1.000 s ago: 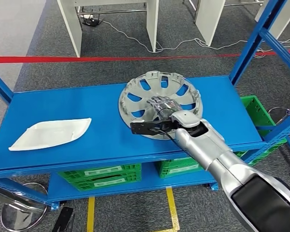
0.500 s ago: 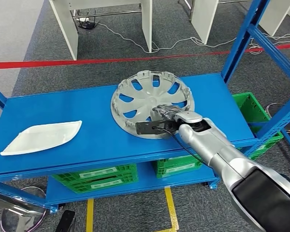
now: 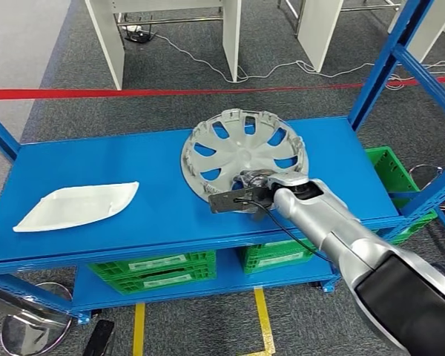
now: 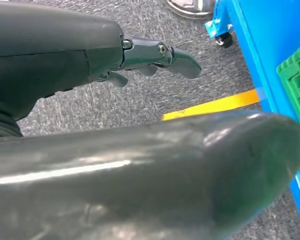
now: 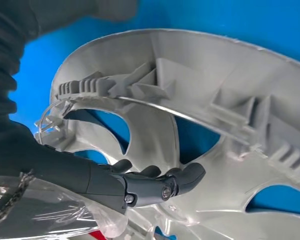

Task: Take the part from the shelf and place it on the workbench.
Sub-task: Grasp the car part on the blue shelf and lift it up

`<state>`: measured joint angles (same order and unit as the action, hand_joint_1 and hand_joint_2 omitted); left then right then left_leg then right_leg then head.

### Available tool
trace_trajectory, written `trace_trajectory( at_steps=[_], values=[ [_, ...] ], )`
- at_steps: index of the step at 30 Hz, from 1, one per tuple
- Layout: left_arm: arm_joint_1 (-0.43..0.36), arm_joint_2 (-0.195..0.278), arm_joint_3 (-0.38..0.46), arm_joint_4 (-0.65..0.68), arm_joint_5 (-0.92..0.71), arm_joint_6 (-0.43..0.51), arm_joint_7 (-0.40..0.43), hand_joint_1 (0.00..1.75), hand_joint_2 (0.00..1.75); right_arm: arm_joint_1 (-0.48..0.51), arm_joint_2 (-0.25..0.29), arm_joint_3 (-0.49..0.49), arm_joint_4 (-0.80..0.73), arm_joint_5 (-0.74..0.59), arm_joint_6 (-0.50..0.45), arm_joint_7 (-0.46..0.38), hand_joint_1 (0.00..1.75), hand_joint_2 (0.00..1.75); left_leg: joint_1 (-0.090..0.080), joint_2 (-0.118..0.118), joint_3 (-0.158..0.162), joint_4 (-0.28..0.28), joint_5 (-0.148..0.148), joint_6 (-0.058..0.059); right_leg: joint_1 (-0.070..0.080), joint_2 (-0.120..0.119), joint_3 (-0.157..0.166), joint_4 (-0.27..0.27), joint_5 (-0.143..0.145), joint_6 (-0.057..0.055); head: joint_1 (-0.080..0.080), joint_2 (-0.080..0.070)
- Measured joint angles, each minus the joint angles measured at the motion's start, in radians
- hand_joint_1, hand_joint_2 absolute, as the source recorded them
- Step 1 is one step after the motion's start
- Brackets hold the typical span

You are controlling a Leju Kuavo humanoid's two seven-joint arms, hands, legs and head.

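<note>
A grey wheel cover (image 3: 244, 152) lies on the blue shelf (image 3: 125, 163), ribbed inner side up, right of the middle. My right hand (image 3: 248, 185) is at its near rim, the silver arm coming in from the lower right. In the right wrist view the dark fingers (image 5: 156, 181) lie almost straight across the wheel cover (image 5: 231, 100); the thumb is hidden, so I cannot tell whether there is a grip. My left hand (image 4: 160, 55) hangs over the grey floor, fingers extended and holding nothing.
A flat white part (image 3: 77, 205) lies on the shelf's left end. Green crates (image 3: 153, 267) sit on the lower level and another (image 3: 391, 167) at the right. Blue uprights (image 3: 380, 70) rise at the right. White table legs (image 3: 105, 37) stand beyond a red floor line.
My right hand has drawn back from the middle of the wheel cover to its near rim. The camera swung slightly, shifting the whole scene.
</note>
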<state>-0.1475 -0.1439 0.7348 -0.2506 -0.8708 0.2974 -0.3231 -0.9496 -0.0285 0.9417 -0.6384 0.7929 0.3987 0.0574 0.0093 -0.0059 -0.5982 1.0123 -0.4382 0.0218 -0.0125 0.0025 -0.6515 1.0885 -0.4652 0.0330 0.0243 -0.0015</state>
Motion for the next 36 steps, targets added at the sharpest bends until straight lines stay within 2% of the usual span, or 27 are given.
trace_trajectory(
  at_steps=[1,2,4,6,7,10,11,12,13,15,16,17,20,22,23,25,26,27,28,29,31,32,33,36],
  values=[
    [-0.001,0.000,-0.001,0.000,0.000,0.001,-0.001,0.00,0.00,-0.003,0.002,0.005,0.000,-0.011,0.002,-0.004,1.75,1.75,-0.002,-0.001,-0.002,0.003,-0.001,-0.005,0.001,0.000,0.025,-0.046,0.011,-0.004,0.000,0.000],
    [-0.001,0.000,-0.002,0.000,0.001,0.002,-0.001,0.00,0.00,-0.006,0.004,0.011,0.000,-0.023,0.005,-0.007,1.75,1.75,-0.003,-0.001,-0.005,0.005,-0.002,-0.010,0.002,0.001,0.036,-0.067,0.010,-0.009,-0.001,0.000],
    [-0.002,0.000,-0.004,0.000,0.002,0.003,-0.002,0.00,0.00,-0.009,0.008,0.023,0.000,-0.044,0.009,-0.011,1.75,1.75,-0.004,0.000,-0.005,0.005,-0.001,-0.019,0.004,0.005,0.039,-0.068,0.010,-0.022,-0.002,0.000],
    [-0.002,0.000,-0.005,0.000,0.002,0.004,-0.003,0.00,0.00,-0.012,0.010,0.033,0.000,-0.053,0.011,-0.013,1.75,1.75,-0.001,0.001,-0.011,0.025,-0.019,-0.029,0.001,0.005,0.041,-0.071,0.012,-0.034,-0.002,0.000],
    [-0.003,0.000,-0.005,0.000,0.002,0.005,-0.004,0.00,0.00,-0.014,0.012,0.036,0.000,-0.055,0.012,-0.013,1.75,1.75,0.000,0.001,-0.025,0.062,-0.044,-0.034,-0.001,0.004,0.042,-0.072,0.013,-0.039,-0.004,0.000],
    [-0.002,-0.001,-0.006,0.000,0.002,0.005,-0.004,0.00,0.00,-0.012,0.015,0.045,0.000,-0.057,0.014,-0.014,1.75,1.75,0.001,0.002,-0.108,0.257,-0.139,-0.042,0.001,0.002,0.042,-0.072,0.012,-0.046,-0.006,0.000],
    [-0.001,-0.002,-0.006,0.000,0.002,0.005,-0.004,0.00,0.00,-0.011,0.015,0.048,0.000,-0.057,0.014,-0.014,1.75,1.75,0.001,0.002,-0.123,0.296,-0.148,-0.042,0.002,0.001,0.043,-0.072,0.012,-0.046,-0.006,0.000],
    [0.000,-0.003,-0.006,0.000,0.002,0.005,-0.004,0.00,0.00,-0.011,0.015,0.051,0.000,-0.057,0.014,-0.014,1.75,1.75,0.001,0.002,-0.121,0.296,-0.137,-0.040,0.003,0.001,0.044,-0.072,0.012,-0.047,-0.006,0.000],
    [0.000,-0.003,-0.006,0.000,0.002,0.005,-0.005,0.00,0.00,-0.011,0.016,0.054,0.000,-0.057,0.012,-0.014,1.75,1.75,0.001,0.002,-0.100,0.255,-0.107,-0.037,0.003,0.002,0.045,-0.072,0.012,-0.046,-0.006,0.000],
    [-0.001,-0.002,-0.006,0.000,0.003,0.005,-0.010,0.00,0.00,-0.012,0.017,0.059,0.000,-0.060,0.004,-0.015,1.75,1.75,-0.002,0.002,-0.032,0.114,-0.038,-0.025,0.006,0.002,0.049,-0.072,0.011,-0.044,-0.006,0.000],
    [-0.002,-0.001,-0.006,0.000,0.003,0.004,-0.016,0.00,0.00,-0.013,0.017,0.061,-0.001,-0.062,-0.002,-0.015,1.75,1.75,-0.004,0.001,-0.006,0.055,-0.020,-0.020,0.007,0.003,0.047,-0.070,0.011,-0.042,-0.005,0.000],
    [-0.002,-0.001,-0.006,0.000,0.005,0.001,-0.021,0.00,0.00,-0.013,0.018,0.063,-0.001,-0.065,-0.008,-0.015,1.75,1.75,-0.007,0.001,0.007,0.021,-0.014,-0.016,0.008,0.002,0.044,-0.070,0.011,-0.038,-0.005,0.000],
    [0.001,-0.001,-0.006,0.000,0.011,-0.009,-0.034,0.00,0.00,-0.013,0.017,0.068,-0.004,-0.075,-0.025,-0.012,1.75,1.75,-0.007,0.002,0.010,0.002,-0.014,-0.008,0.008,0.002,0.036,-0.071,0.013,-0.023,-0.005,0.000],
    [0.001,0.000,-0.006,0.000,0.013,-0.013,-0.038,0.00,0.00,-0.014,0.017,0.070,-0.005,-0.082,-0.034,-0.010,1.75,1.75,-0.002,0.003,0.014,-0.007,-0.008,0.001,0.009,0.002,0.019,-0.040,-0.012,-0.013,0.000,0.000],
    [0.001,0.001,-0.006,0.000,0.014,-0.014,-0.039,0.00,0.00,-0.014,0.017,0.071,-0.006,-0.085,-0.039,-0.010,1.75,1.75,0.000,0.004,0.015,-0.009,-0.006,0.005,0.007,0.002,-0.004,0.006,-0.039,-0.009,0.002,0.000],
    [0.002,0.003,-0.006,0.000,0.015,-0.017,-0.041,0.00,0.00,-0.010,0.016,0.074,-0.006,-0.092,-0.047,-0.010,1.75,1.75,0.000,0.005,0.014,-0.009,-0.006,0.007,0.005,0.001,-0.067,0.144,-0.099,-0.002,0.005,0.000],
    [0.003,0.003,-0.006,0.000,0.016,-0.019,-0.042,0.00,0.44,-0.007,0.015,0.076,-0.006,-0.096,-0.051,-0.010,1.75,1.75,0.000,0.005,0.014,-0.009,-0.006,0.008,0.004,0.001,-0.093,0.197,-0.114,0.000,0.005,0.000],
    [0.004,0.003,-0.006,0.000,0.018,-0.021,-0.043,0.00,0.87,-0.003,0.014,0.077,-0.006,-0.100,-0.054,-0.011,1.75,1.75,0.000,0.005,0.014,-0.008,-0.006,0.008,0.003,0.001,-0.105,0.219,-0.112,0.001,0.005,0.000],
    [0.005,0.003,-0.006,0.000,0.022,-0.030,-0.047,0.00,1.31,-0.001,0.013,0.079,-0.007,-0.104,-0.057,-0.012,1.75,1.75,0.000,0.004,0.015,-0.008,-0.007,0.007,0.001,0.000,-0.095,0.195,-0.089,0.001,0.006,0.000],
    [0.006,0.004,-0.006,0.000,0.028,-0.045,-0.054,0.00,1.75,0.000,0.013,0.080,-0.009,-0.108,-0.061,-0.014,1.75,1.75,0.001,0.003,0.016,-0.007,-0.009,0.006,0.000,0.000,-0.067,0.134,-0.052,0.001,0.005,0.000],
    [0.008,0.008,-0.005,0.000,0.046,-0.093,-0.078,0.00,1.75,-0.001,0.011,0.080,-0.014,-0.118,-0.070,-0.020,1.75,1.75,0.000,0.002,0.016,-0.001,-0.015,-0.002,-0.001,-0.002,0.002,-0.006,0.003,-0.003,0.006,0.000],
    [0.009,0.011,-0.005,0.000,0.055,-0.117,-0.091,0.00,1.75,-0.001,0.010,0.081,-0.018,-0.123,-0.076,-0.023,1.75,1.75,-0.002,0.002,0.014,0.002,-0.017,-0.007,0.000,-0.002,0.024,-0.048,0.012,-0.007,0.005,0.000],
    [0.012,0.014,-0.005,0.000,0.064,-0.139,-0.104,0.00,1.75,0.000,0.010,0.082,-0.021,-0.127,-0.082,-0.026,1.75,1.75,-0.003,0.002,0.011,0.004,-0.018,-0.012,0.002,-0.002,0.033,-0.064,0.010,-0.011,0.005,0.000],
    [0.019,0.022,-0.003,0.000,0.081,-0.185,-0.137,0.00,1.75,0.005,0.008,0.084,-0.033,-0.138,-0.106,-0.032,1.75,1.75,-0.003,0.002,0.010,0.008,-0.023,-0.027,0.002,-0.001,0.038,-0.067,0.009,-0.029,0.005,0.000]
  ],
)
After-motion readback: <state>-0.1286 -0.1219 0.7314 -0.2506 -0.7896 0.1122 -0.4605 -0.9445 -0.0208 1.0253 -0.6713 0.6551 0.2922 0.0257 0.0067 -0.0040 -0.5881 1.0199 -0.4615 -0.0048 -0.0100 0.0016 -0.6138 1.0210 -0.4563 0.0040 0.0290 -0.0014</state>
